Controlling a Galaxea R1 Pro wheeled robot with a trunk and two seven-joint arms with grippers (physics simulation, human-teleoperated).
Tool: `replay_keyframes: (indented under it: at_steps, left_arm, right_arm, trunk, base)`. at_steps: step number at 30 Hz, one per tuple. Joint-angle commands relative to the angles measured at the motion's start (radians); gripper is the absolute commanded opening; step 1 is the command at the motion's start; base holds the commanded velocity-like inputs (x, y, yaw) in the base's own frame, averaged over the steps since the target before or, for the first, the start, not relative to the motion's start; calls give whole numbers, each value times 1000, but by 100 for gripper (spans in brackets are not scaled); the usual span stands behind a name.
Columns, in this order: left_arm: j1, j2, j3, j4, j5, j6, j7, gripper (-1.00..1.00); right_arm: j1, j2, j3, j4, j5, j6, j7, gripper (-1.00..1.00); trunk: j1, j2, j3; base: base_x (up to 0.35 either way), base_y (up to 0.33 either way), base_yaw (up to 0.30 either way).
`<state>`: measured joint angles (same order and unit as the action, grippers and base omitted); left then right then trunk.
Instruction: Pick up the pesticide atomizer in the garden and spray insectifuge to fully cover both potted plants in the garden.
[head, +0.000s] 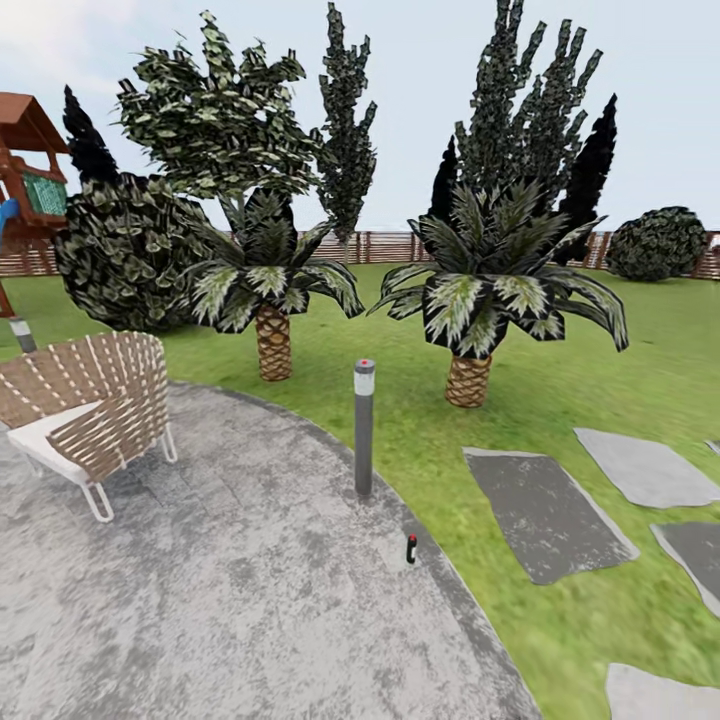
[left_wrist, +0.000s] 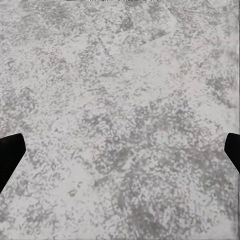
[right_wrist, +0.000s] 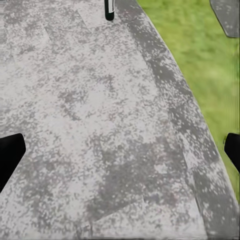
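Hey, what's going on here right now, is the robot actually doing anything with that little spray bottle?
Not yet. The pesticide atomizer stands untouched near the edge of the round paved patio, just in front of the grey bollard lamp. The right gripper hangs open over the paving with the bottle ahead of it, and the left gripper is open over bare paving too. Nothing is held. Two palms and stepping stones lie on the lawn beyond.

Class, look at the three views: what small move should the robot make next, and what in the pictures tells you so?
Probably roll forward toward the atomizer. It stands upright on the patio near the lawn edge, just in front of the bollard lamp, well ahead of the robot. Both wrist views show open fingers over bare paving, with the bottle at the far edge of the right one.
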<state>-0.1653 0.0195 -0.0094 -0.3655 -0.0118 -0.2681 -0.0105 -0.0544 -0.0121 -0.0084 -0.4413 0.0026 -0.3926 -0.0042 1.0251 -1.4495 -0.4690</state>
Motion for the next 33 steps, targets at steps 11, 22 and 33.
replay_keyframes:
  at_steps: [11,22,33]
  left_arm:
    - [0,0,-2,0,-3,-5,-2,100]
    - [0,0,-3,-1,-4,-8,-2,100]
    - [0,-3,-3,-1,-5,-9,0,100]
  right_arm:
    - [-1,0,-1,1,-1,-3,-1,100]
    - [-1,0,-1,1,-1,-3,-1,100]
    - [-1,-10,1,0,7,-3,4,100]
  trunk:
    - [0,-1,-1]
    - [0,-1,-1]
    - [0,-1,-1]
  base:
    - [0,211,-300]
    - [29,315,-269]
    - [96,323,-19]
